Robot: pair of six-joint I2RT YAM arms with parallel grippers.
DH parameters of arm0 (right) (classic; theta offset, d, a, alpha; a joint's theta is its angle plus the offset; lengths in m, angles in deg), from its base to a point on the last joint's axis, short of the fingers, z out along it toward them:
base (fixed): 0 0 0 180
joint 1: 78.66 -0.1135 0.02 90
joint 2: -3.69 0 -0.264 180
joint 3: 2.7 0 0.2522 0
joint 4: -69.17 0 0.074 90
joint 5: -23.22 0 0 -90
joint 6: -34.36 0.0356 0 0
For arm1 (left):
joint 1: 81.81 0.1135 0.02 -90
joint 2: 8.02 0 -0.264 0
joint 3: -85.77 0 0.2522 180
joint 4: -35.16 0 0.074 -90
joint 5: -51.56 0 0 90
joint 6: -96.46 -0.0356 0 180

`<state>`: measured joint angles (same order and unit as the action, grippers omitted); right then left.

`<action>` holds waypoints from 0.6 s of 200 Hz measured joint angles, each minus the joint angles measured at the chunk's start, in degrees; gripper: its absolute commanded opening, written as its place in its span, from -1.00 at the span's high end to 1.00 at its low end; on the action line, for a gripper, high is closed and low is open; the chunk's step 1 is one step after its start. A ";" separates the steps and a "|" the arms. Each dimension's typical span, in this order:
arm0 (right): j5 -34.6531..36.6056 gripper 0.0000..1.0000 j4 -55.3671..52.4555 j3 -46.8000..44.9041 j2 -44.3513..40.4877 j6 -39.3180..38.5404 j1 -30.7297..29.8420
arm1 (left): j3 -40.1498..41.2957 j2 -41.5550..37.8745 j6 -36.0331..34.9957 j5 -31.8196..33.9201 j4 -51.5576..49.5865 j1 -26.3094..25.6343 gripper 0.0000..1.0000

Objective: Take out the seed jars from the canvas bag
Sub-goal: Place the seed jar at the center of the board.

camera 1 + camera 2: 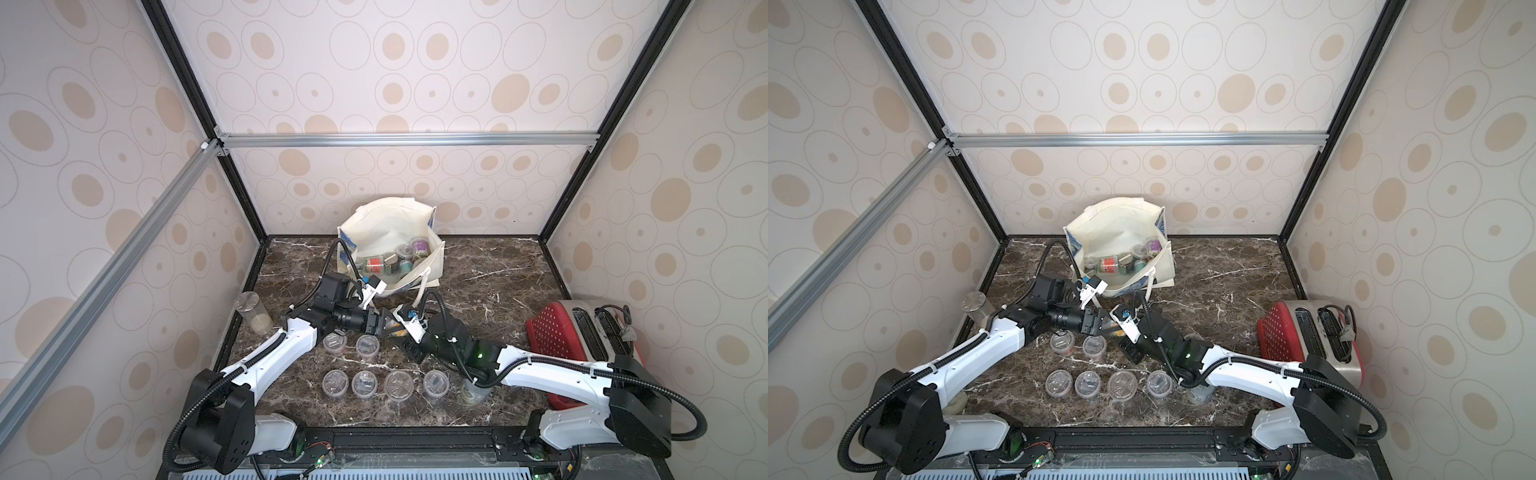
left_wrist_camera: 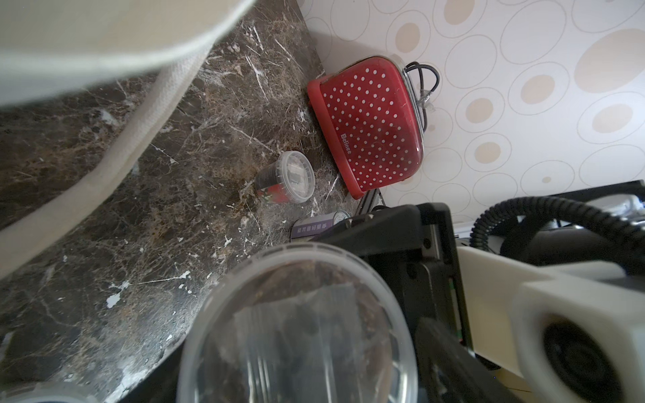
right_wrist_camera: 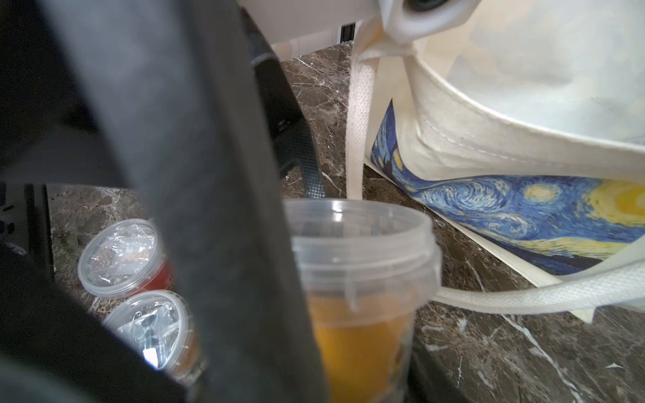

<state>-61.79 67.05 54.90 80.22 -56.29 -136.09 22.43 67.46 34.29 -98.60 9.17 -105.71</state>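
Far left on the marble (image 1: 478,266), a tall cylinder (image 1: 254,316) holds beige grains; lidded seed jars (image 1: 365,383) stand in rows centre-front, and more lie in the canvas bag (image 1: 386,237) behind. How wide the left gripper (image 1: 380,323) stands cannot be told; the right gripper (image 1: 398,329) clamps an orange-labelled jar (image 3: 363,279).

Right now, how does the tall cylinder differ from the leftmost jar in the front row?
The cylinder is much taller than the jar. The cylinder holds beige grains at its bottom; what the jar holds I cannot tell. The cylinder stands alone; the jar stands in a row. Both are clear, round, upright.
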 measured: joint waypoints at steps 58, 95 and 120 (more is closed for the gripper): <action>1.07 -0.21 0.46 0.00 0.17 -0.13 -0.26 | -0.17 1.46 0.57 -0.63 1.05 0.00 -0.27; 1.77 -0.35 0.46 0.00 0.24 0.44 -0.33 | -0.17 1.64 1.11 0.04 1.90 -0.46 -0.07; 2.75 -0.51 0.68 -0.02 0.24 1.01 -0.33 | -0.17 1.64 1.44 1.66 2.73 -1.38 0.01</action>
<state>-59.03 67.72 54.87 80.46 -55.28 -136.42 22.25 69.10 35.74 -96.94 11.90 -107.09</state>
